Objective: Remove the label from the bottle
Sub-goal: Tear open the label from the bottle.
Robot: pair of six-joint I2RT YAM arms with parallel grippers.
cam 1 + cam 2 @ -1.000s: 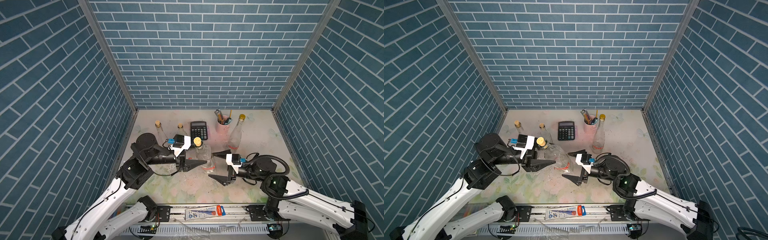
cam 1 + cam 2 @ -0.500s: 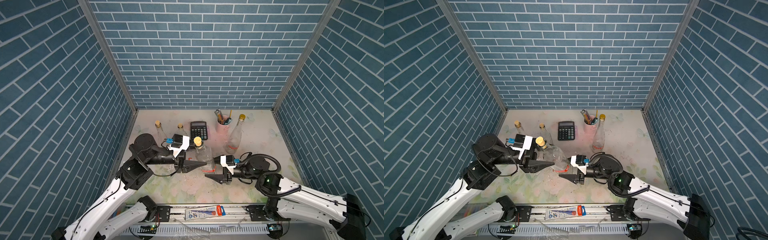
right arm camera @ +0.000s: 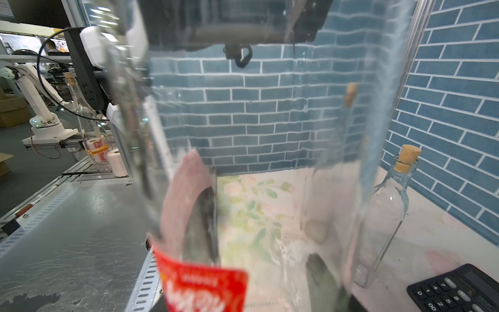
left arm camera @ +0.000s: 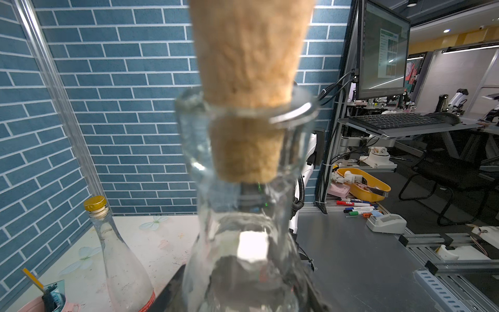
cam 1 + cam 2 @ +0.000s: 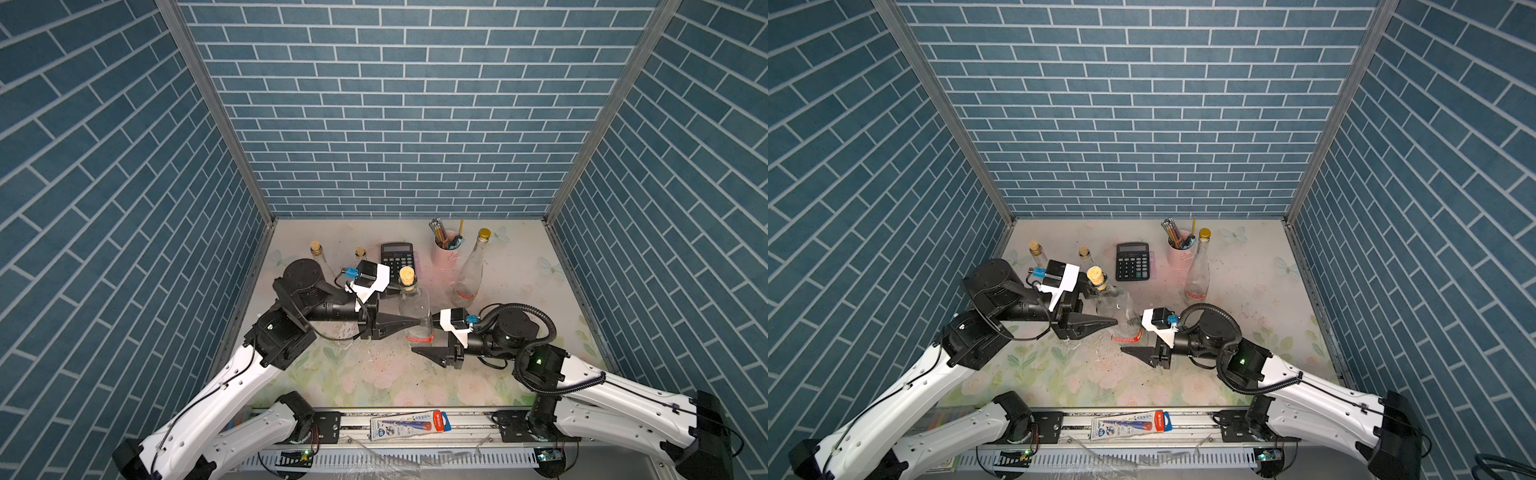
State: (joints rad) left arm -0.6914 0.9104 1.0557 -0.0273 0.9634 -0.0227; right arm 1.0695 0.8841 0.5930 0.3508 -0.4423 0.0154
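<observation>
Bottle (image 5: 415,301), of clear glass and stopped with a cork (image 5: 407,275), is held roughly upright at the middle of the flowered table (image 5: 353,374), gripped from both sides; whether its base is resting on the surface cannot be told. Nearest of all, a blue, white and red packet (image 5: 409,422) is laid on the metal rail (image 5: 353,424) along the table's near edge. Farther in, the right gripper (image 5: 417,340) is set low against the glass from the right, and its jaws are closed on the lower body: one dark finger (image 5: 432,353) is seen on the near side of the base, while the other is mostly hidden behind the glass. A red label (image 5: 1126,339) with white lettering is wrapped round the glass just above the base, between those fingers. A little farther back and higher, the left gripper (image 5: 1106,309) is set against the glass from the left and is clamped on the upper body below the neck. Beyond, to the right, a tall bottle (image 5: 467,276) with a gold cap is stood well apart. A black calculator (image 5: 397,259) is laid behind the gripped one, two small corked bottles (image 5: 318,253) are stood at the far left, and a pink cup (image 5: 444,254) of pencils is placed just beside the tall one. The scene is closed off by a blue brick wall (image 5: 395,124).
</observation>
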